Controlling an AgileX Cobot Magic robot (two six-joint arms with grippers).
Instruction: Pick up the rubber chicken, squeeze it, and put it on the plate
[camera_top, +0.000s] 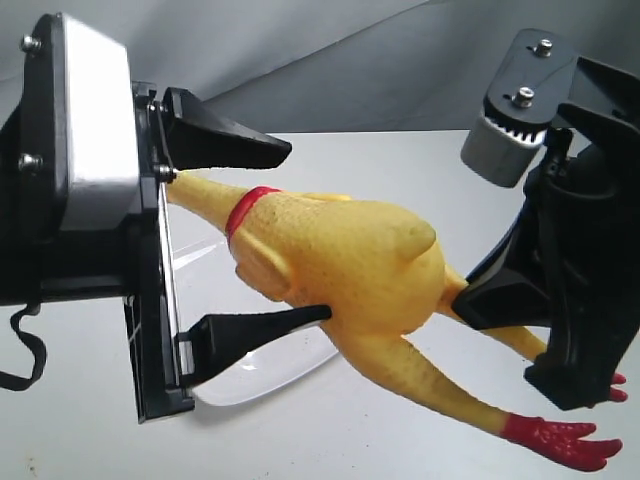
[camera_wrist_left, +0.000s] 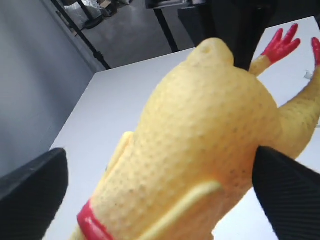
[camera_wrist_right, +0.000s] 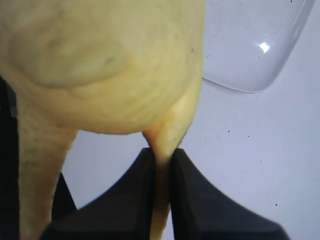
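Observation:
The rubber chicken (camera_top: 340, 250) hangs in the air above the table, neck to the left and red feet (camera_top: 560, 440) low on the right. My right gripper (camera_top: 480, 300) is shut on one thin leg just below the body (camera_wrist_right: 100, 60); the right wrist view shows the leg pinched between the gripper's (camera_wrist_right: 162, 160) black fingers. My left gripper (camera_top: 305, 231) stands open astride the plump body (camera_wrist_left: 210, 115). One finger (camera_wrist_left: 285, 185) touches the body's side and the other finger (camera_wrist_left: 30, 185) stays clear of it. The white plate (camera_top: 265, 370) lies under the chicken, partly hidden.
The white table (camera_top: 350, 440) runs under both arms, with its far edge behind the chicken. The plate (camera_wrist_right: 250, 50) lies just beyond the chicken's body in the right wrist view. Dark stand legs (camera_wrist_left: 85, 35) rise past the table's edge.

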